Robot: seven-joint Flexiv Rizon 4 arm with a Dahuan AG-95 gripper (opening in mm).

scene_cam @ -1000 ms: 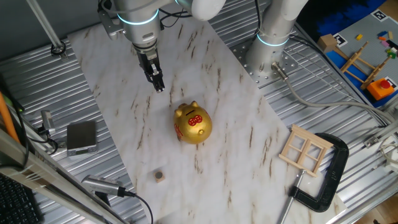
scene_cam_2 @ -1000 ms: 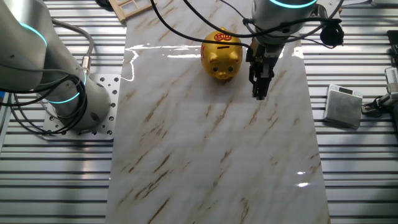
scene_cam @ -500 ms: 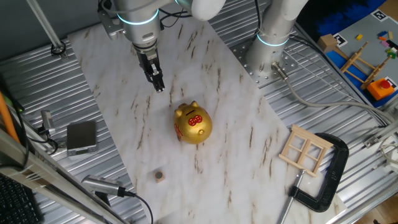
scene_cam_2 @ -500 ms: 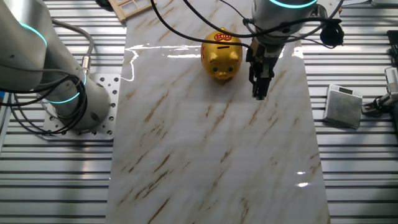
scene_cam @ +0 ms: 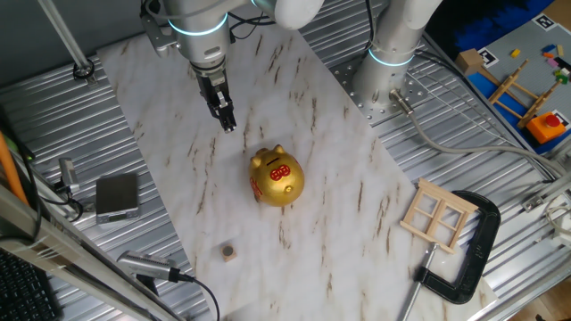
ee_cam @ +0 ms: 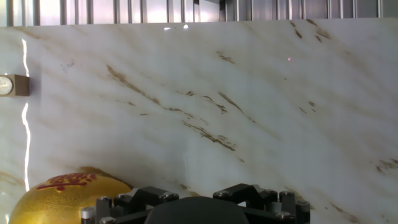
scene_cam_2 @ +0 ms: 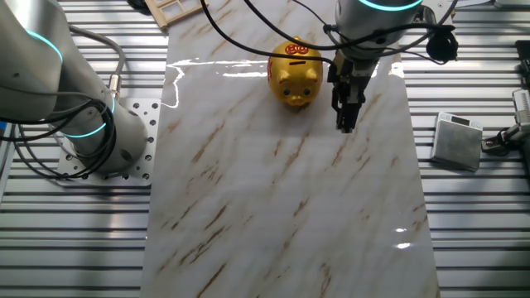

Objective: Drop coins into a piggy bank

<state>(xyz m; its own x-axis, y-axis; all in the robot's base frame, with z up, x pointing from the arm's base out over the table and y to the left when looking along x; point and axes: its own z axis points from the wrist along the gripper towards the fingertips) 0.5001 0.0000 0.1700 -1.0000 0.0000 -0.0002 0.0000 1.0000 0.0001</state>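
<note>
The gold piggy bank (scene_cam: pixel 277 177) stands upright near the middle of the marble board, its red patch with gold marks on top. It also shows in the other fixed view (scene_cam_2: pixel 296 74) and at the bottom left of the hand view (ee_cam: pixel 62 199). One small coin (scene_cam: pixel 229 253) lies flat on a tan block on the board near its front edge, well apart from the pig; the hand view shows it at the left edge (ee_cam: pixel 12 85). My gripper (scene_cam: pixel 228 123) hangs over bare marble behind and left of the pig, fingers wide apart and empty (scene_cam_2: pixel 344 124).
A grey box (scene_cam: pixel 117 196) sits on the ribbed table left of the board. A wooden window frame (scene_cam: pixel 437 214) and a black C-clamp (scene_cam: pixel 473 259) lie at the right. A second arm's base (scene_cam: pixel 393 62) stands at the back right.
</note>
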